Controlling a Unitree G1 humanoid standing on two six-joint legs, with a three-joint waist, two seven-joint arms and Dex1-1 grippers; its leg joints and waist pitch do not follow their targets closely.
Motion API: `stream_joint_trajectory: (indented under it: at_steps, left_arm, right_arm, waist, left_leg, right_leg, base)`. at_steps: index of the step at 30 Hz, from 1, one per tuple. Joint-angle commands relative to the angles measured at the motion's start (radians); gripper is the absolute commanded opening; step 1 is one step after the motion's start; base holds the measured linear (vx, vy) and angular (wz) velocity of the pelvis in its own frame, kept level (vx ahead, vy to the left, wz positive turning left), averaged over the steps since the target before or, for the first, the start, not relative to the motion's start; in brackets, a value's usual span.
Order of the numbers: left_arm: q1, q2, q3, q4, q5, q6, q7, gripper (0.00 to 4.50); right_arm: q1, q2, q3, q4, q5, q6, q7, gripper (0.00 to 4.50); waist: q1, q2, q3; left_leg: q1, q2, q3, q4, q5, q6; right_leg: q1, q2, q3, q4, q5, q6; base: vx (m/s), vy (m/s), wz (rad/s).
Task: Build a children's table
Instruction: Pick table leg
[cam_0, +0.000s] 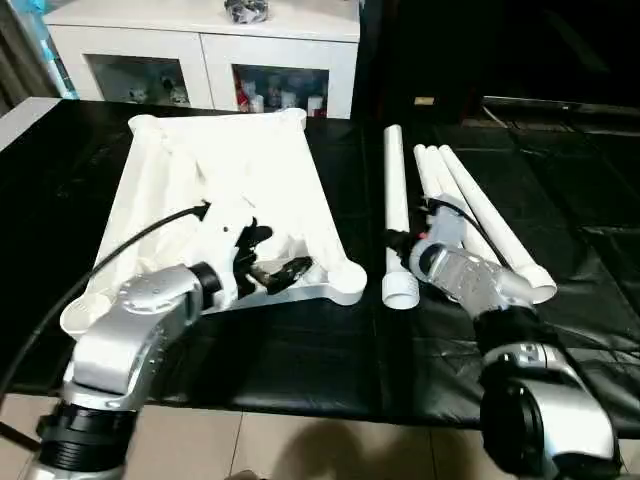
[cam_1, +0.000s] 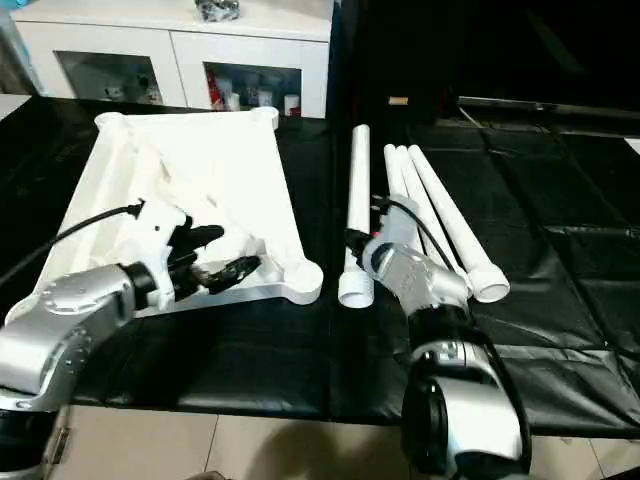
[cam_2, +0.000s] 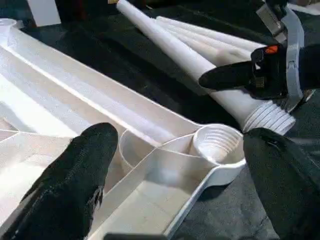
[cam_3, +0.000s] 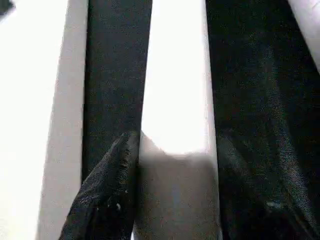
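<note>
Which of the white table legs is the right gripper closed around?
The white tapered tube leg lying alone, nearest the white ribbed plastic tabletop. The right gripper clamps its sides; the other three legs lie bunched together farther right, untouched.

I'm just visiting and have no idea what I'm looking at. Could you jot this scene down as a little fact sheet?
Surface: black-covered table
Tabletop: white tabletop, ribbed underside up
Legs: separate leg beside the tabletop; three more legs lying together
Left gripper: jaws open over the near corner socket
Right gripper: jaws closed on the separate leg
Background: white cabinet
</note>
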Motion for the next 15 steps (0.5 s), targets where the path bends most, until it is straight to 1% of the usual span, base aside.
stream_joint_trajectory:
  at_steps: [1, 2, 3, 4, 6, 7, 8, 9, 10, 11, 12, 13, 15]
  left_arm:
    - [0.029, -0.005, 0.004, -0.027, 0.007, -0.001, 0.02, 4.5]
    - [0.036, -0.007, 0.002, -0.029, 0.01, -0.004, 0.025, 4.5]
    - [0.037, -0.007, 0.002, -0.03, 0.011, -0.005, 0.026, 4.5]
    - [0.047, -0.011, 0.003, -0.035, 0.012, -0.007, 0.035, 4.5]
    - [0.063, -0.026, 0.013, -0.046, 0.011, -0.01, 0.063, 4.5]
    - [0.066, -0.031, 0.015, -0.049, 0.012, -0.01, 0.073, 4.5]
    - [0.068, -0.035, 0.017, -0.051, 0.012, -0.009, 0.08, 4.5]
    - [0.071, -0.038, 0.016, -0.052, 0.015, -0.01, 0.085, 4.5]
    - [0.073, -0.041, 0.015, -0.054, 0.018, -0.011, 0.092, 4.5]
    - [0.079, -0.05, 0.017, -0.058, 0.022, -0.014, 0.105, 4.5]
    - [0.086, -0.06, 0.018, -0.063, 0.026, -0.017, 0.119, 4.5]
    - [0.09, -0.064, 0.019, -0.066, 0.028, -0.019, 0.126, 4.5]
    - [0.102, -0.076, 0.015, -0.071, 0.033, -0.029, 0.144, 4.5]
  right_arm:
    - [0.039, 0.021, -0.007, -0.081, 0.024, -0.001, -0.01, 1.82]
    - [0.053, 0.028, -0.009, -0.107, 0.033, -0.001, -0.01, 1.82]
    - [0.055, 0.03, -0.009, -0.113, 0.035, -0.001, -0.01, 1.82]
    - [0.073, 0.04, -0.008, -0.151, 0.045, 0.0, -0.008, 1.82]
    - [0.103, 0.055, 0.001, -0.209, 0.051, -0.006, -0.004, 1.82]
    - [0.112, 0.057, 0.006, -0.227, 0.049, -0.011, -0.001, 1.82]
    - [0.119, 0.058, 0.009, -0.241, 0.048, -0.014, 0.001, 1.82]
    - [0.125, 0.061, 0.009, -0.252, 0.051, -0.02, 0.006, 1.82]
    - [0.13, 0.064, 0.009, -0.263, 0.052, -0.025, 0.009, 1.82]
    - [0.143, 0.067, 0.013, -0.287, 0.053, -0.032, 0.011, 1.82]
    - [0.16, 0.071, 0.018, -0.319, 0.054, -0.034, 0.008, 1.82]
    - [0.167, 0.072, 0.019, -0.331, 0.054, -0.033, 0.006, 1.82]
    - [0.195, 0.072, 0.025, -0.377, 0.054, -0.035, 0.003, 1.82]
  waist:
    - [0.006, 0.007, -0.065]
    - [0.005, 0.001, -0.066]
    - [0.007, 0.004, -0.065]
    - [0.007, 0.005, -0.062]
    - [0.01, 0.001, -0.063]
    - [0.011, 0.001, -0.062]
    - [0.012, 0.003, -0.061]
    - [0.012, 0.003, -0.06]
    - [0.012, -0.003, -0.059]
    - [0.015, -0.001, -0.059]
    - [0.017, -0.002, -0.06]
    - [0.017, 0.001, -0.061]
    - [0.016, 0.0, -0.062]
  left_leg:
    - [0.019, 0.076, -0.029, -0.087, -0.159, -0.039]
    - [0.02, 0.074, -0.028, -0.087, -0.146, -0.031]
    - [0.02, 0.074, -0.028, -0.086, -0.142, -0.029]
    - [0.02, 0.073, -0.027, -0.088, -0.151, -0.028]
    - [0.021, 0.076, -0.028, -0.089, -0.154, -0.025]
    - [0.021, 0.076, -0.028, -0.091, -0.153, -0.026]
    - [0.023, 0.076, -0.028, -0.092, -0.162, -0.033]
    - [0.022, 0.075, -0.028, -0.093, -0.167, -0.036]
    - [0.022, 0.076, -0.027, -0.093, -0.173, -0.037]
    - [0.023, 0.077, -0.027, -0.093, -0.172, -0.037]
    - [0.022, 0.077, -0.028, -0.093, -0.155, -0.034]
    - [0.021, 0.076, -0.028, -0.093, -0.146, -0.033]
    - [0.02, 0.074, -0.027, -0.091, -0.123, -0.026]
  right_leg:
    - [0.039, -0.09, 0.051, -0.07, -0.049, -0.225]
    - [0.039, -0.088, 0.05, -0.071, -0.046, -0.224]
    - [0.038, -0.089, 0.05, -0.07, -0.047, -0.224]
    - [0.035, -0.087, 0.051, -0.074, -0.066, -0.22]
    - [0.036, -0.091, 0.052, -0.075, -0.081, -0.21]
    - [0.033, -0.088, 0.051, -0.076, -0.089, -0.207]
    - [0.032, -0.088, 0.051, -0.077, -0.105, -0.203]
    - [0.031, -0.088, 0.051, -0.079, -0.113, -0.2]
    - [0.031, -0.088, 0.052, -0.08, -0.121, -0.196]
    - [0.031, -0.09, 0.053, -0.08, -0.125, -0.185]
    - [0.031, -0.09, 0.053, -0.079, -0.108, -0.18]
    - [0.032, -0.089, 0.053, -0.078, -0.095, -0.179]
    - [0.034, -0.087, 0.052, -0.077, -0.062, -0.178]
  base:
    - [0.0, 0.0, 0.0]
    - [0.0, 0.0, 0.0]
    - [0.0, 0.0, 0.0]
    - [0.0, 0.0, 0.0]
    - [0.0, 0.0, 0.0]
    - [0.0, 0.0, 0.0]
    - [0.0, 0.0, 0.0]
    - [0.0, 0.0, 0.0]
    - [0.0, 0.0, 0.0]
    - [0.0, 0.0, 0.0]
    - [0.0, 0.0, 0.0]
    - [0.0, 0.0, 0.0]
    - [0.0, 0.0, 0.0]
